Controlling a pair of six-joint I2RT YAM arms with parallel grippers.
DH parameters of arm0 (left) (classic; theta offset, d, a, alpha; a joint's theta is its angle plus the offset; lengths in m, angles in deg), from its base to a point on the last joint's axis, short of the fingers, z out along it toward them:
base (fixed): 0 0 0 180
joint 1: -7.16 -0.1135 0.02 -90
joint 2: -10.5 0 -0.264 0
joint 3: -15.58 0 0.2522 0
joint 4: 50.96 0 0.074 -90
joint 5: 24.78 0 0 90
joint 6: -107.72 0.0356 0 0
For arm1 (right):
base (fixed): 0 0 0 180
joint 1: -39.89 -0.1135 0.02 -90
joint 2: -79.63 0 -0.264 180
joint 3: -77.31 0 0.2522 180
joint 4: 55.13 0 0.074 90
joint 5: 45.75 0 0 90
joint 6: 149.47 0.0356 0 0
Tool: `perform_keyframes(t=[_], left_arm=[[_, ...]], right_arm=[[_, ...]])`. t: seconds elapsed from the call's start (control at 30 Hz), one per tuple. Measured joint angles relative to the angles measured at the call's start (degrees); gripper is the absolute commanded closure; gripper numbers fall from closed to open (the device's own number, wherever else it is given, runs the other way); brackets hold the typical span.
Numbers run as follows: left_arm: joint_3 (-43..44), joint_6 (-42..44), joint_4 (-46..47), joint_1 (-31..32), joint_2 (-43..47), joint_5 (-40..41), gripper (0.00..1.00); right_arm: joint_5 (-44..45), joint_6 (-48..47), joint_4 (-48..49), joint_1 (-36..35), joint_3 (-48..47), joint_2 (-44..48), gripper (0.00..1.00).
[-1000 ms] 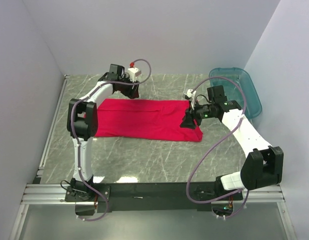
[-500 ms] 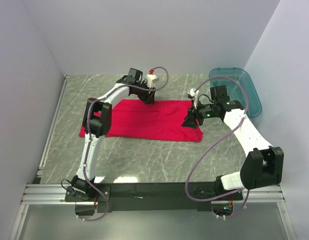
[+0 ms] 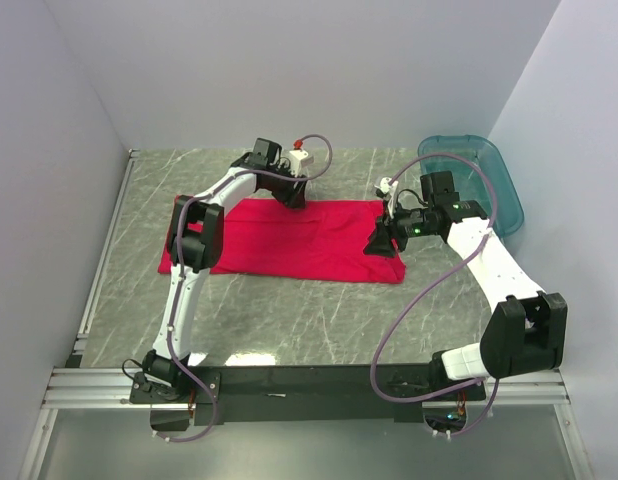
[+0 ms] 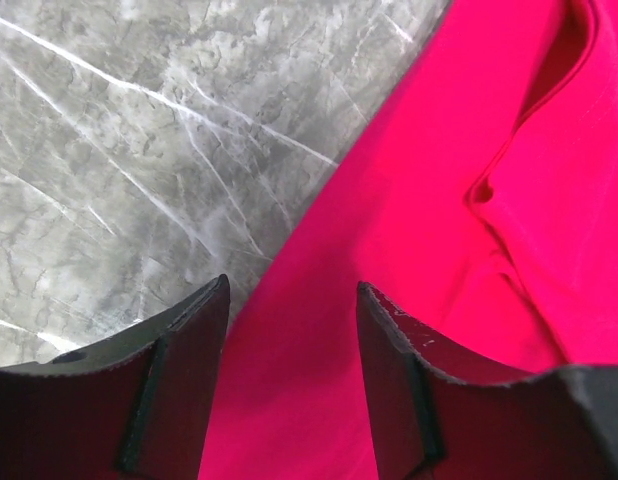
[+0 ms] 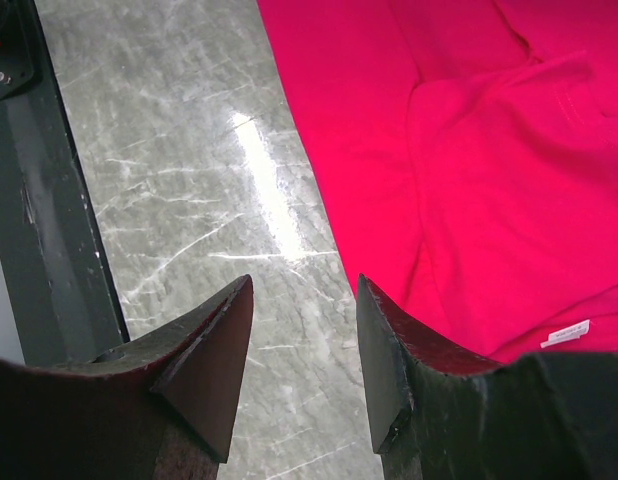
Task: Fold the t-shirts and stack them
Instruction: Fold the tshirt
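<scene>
The left gripper (image 3: pixel 293 197) has been swung along from just left of the centre of the plain bright red cotton t-shirt (image 3: pixel 279 240) to the middle of its far edge, and over the last half second it has been eased back only slightly. Its fingers are spread and nothing is held. In the wrist view they straddle the hem, one over cloth and one over the grey marbled tabletop (image 3: pixel 289 320). The right gripper (image 5: pixel 301 285) has been kept at the shirt's right end, fingers likewise parted and empty, beside a small white label (image 5: pixel 569 333).

The shirt is left lying flat as a long band across the far half of the table, its left end now uncovered. A fresh grasp for the next fold is probably being lined up; no stack is seen yet.

A teal see-through plastic tub (image 3: pixel 489 175) is propped in the far-right corner, apart from the cloth. The fold path is not blocked by anything visible.
</scene>
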Motion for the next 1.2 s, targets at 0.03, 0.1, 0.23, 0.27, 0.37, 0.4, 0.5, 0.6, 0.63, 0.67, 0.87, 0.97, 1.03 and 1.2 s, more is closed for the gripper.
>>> perform_keyframes(t=[0.03,0.1,0.23,0.27,0.37,0.4,0.5,0.6,0.63,0.67,0.87,0.97,1.03,1.2], left_arm=[[0.0,-0.1,0.0,0.0,0.0,-0.1,0.45],[0.0,-0.4,0.1,0.0,0.0,-0.2,0.46],[0.0,-1.2,0.1,0.0,0.0,-0.1,0.48],[0.0,-1.4,0.1,0.0,0.0,-0.1,0.49],[0.0,-1.6,0.0,0.0,0.0,-0.1,0.57],[0.0,-1.8,0.0,0.0,-0.1,-0.1,0.63],[0.0,-2.4,0.0,0.0,-0.2,-0.1,0.75],[0.0,-2.4,-0.1,0.0,-0.2,-0.2,0.88],[0.0,-2.5,-0.2,0.0,-0.2,-0.2,0.93],[0.0,-2.4,-0.2,0.0,-0.2,-0.2,0.97],[0.0,-5.2,0.3,-0.8,-0.2,-0.2,1.00],[0.0,-9.4,1.3,-2.5,-0.2,0.1,0.99],[0.0,-13.1,2.3,-4.4,-0.2,1.0,1.00],[0.0,-20.6,4.3,-10.4,-0.2,5.2,0.99]], right_arm=[[0.0,0.0,0.0,0.0,0.0,0.0,0.47],[0.0,0.0,0.0,0.0,0.0,0.0,0.47],[-0.3,0.0,0.0,0.0,0.0,0.0,0.47],[-0.3,0.0,0.0,0.0,0.0,0.0,0.47],[-0.7,0.0,0.0,0.2,0.0,0.0,0.47],[-0.9,0.0,0.0,0.3,0.0,0.0,0.47],[-1.1,0.0,-0.2,0.6,0.0,0.0,0.47],[-1.4,0.0,-0.2,0.8,0.0,0.0,0.47],[-1.5,0.0,-0.3,0.8,0.0,0.0,0.47],[-1.5,0.0,-0.3,0.8,0.0,0.0,0.47],[-1.6,0.0,-0.5,1.2,0.0,0.0,0.47],[-1.9,-0.1,-0.6,1.6,0.0,0.0,0.47],[-2.0,-0.2,-0.6,1.9,0.0,0.0,0.47],[-2.2,-0.2,-0.8,2.1,0.0,0.0,0.47]])
